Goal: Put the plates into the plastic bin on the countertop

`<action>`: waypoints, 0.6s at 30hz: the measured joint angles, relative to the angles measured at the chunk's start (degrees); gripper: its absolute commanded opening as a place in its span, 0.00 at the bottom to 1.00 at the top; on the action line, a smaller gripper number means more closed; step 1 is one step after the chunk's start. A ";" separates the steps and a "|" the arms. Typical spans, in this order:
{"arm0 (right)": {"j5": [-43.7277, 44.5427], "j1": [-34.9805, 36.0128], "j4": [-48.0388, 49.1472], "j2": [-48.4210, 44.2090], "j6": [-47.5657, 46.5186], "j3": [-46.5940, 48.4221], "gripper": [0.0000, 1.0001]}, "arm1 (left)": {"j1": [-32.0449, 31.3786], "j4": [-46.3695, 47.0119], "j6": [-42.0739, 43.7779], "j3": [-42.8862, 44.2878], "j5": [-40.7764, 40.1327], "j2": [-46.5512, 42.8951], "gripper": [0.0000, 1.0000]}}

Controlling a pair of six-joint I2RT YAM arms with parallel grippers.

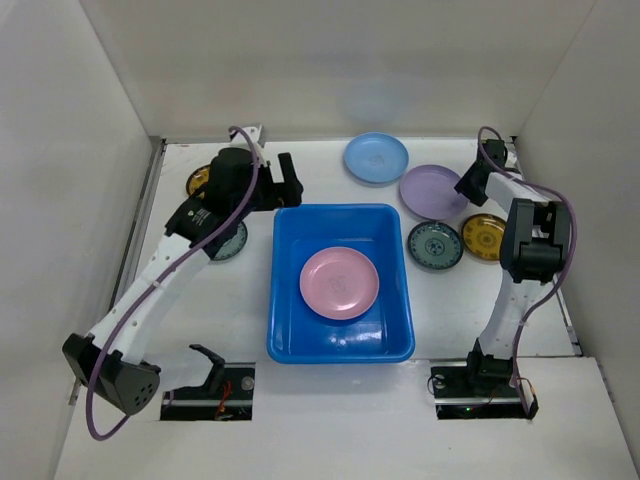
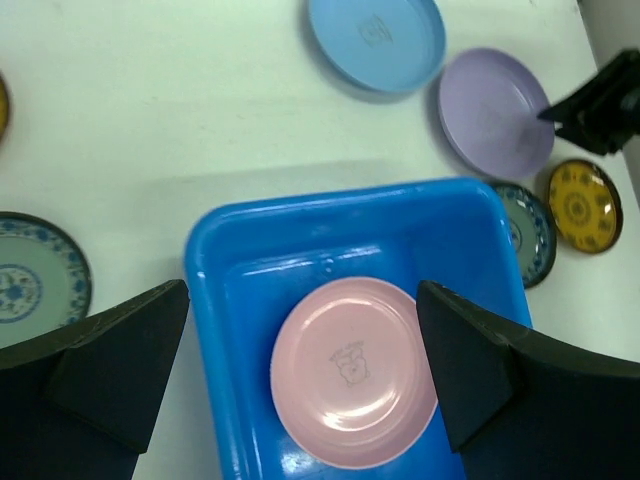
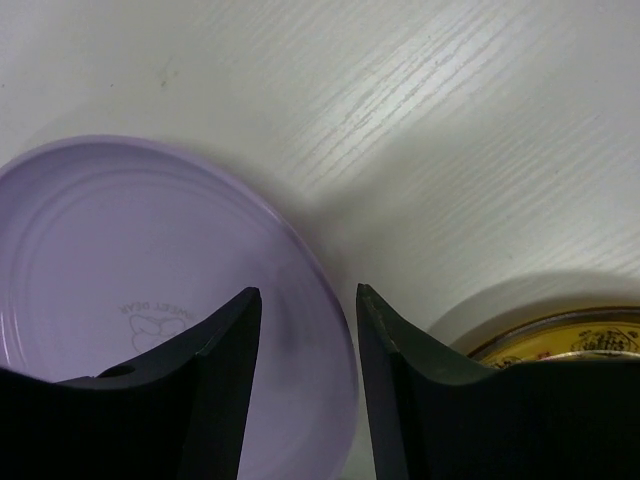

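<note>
The blue plastic bin (image 1: 284, 300) sits mid-countertop with the pink plate (image 1: 340, 283) flat inside it. My left gripper (image 1: 283, 183) is open and empty above the bin's far edge. In the left wrist view it (image 2: 302, 295) looks down on the bin (image 2: 205, 300) and the pink plate (image 2: 350, 370). My right gripper (image 1: 470, 185) is at the right edge of the lilac plate (image 1: 430, 192). In the right wrist view it (image 3: 308, 292) is open, with one finger on each side of the lilac plate's (image 3: 130, 260) rim. The light blue plate (image 1: 376, 158) lies behind the bin.
A grey-teal plate (image 1: 435, 245) and a yellow plate (image 1: 483, 237) lie to the right of the bin. Another yellow plate (image 1: 198, 180) and another grey-teal plate (image 1: 232, 243) lie to the left, partly hidden under my left arm. White walls border the countertop (image 1: 230, 320).
</note>
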 measured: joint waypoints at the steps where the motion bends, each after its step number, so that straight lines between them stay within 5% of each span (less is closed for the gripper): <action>1: -0.24 0.00 -0.15 0.55 -0.04 0.52 0.46 | 1.22 -0.15 -0.15 0.00 -0.02 -0.61 1.00; 5: -0.85 0.00 -0.76 2.23 -0.48 1.73 0.32 | 4.94 -0.87 -0.63 -0.81 -0.02 -1.99 1.00; 10: -2.23 -0.09 -2.05 3.45 -0.79 3.74 0.00 | 8.48 -2.64 -1.20 -3.37 0.00 -3.34 1.00; 18: -2.51 0.09 -2.29 3.15 -0.72 5.57 0.00 | 12.28 -3.65 -2.82 -7.28 0.00 -5.90 1.00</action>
